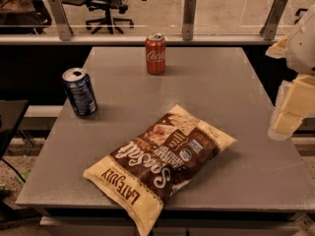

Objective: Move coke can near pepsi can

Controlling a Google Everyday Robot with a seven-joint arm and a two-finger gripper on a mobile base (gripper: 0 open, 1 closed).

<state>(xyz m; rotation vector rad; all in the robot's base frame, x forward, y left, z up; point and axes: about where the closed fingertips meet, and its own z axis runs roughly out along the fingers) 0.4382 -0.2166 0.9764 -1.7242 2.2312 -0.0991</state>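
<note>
**Cans well apart; gripper at right edge**

Your table (246, 146) carries a chip bag (160, 163) lying flat, near centre. Your gripper (288, 119) hangs at the right edge, touching nothing; it is open. The coke can (155, 54) stands upright, far centre. The pepsi can (79, 92) stands at the left, well apart from it.

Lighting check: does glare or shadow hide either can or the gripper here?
Camera view: warm, dim light; the coke can and pepsi can stand plain, small highlights on their silver tops, soft shadows on the table; the gripper, at the right edge above the table's side, looks pale and washed out.
</note>
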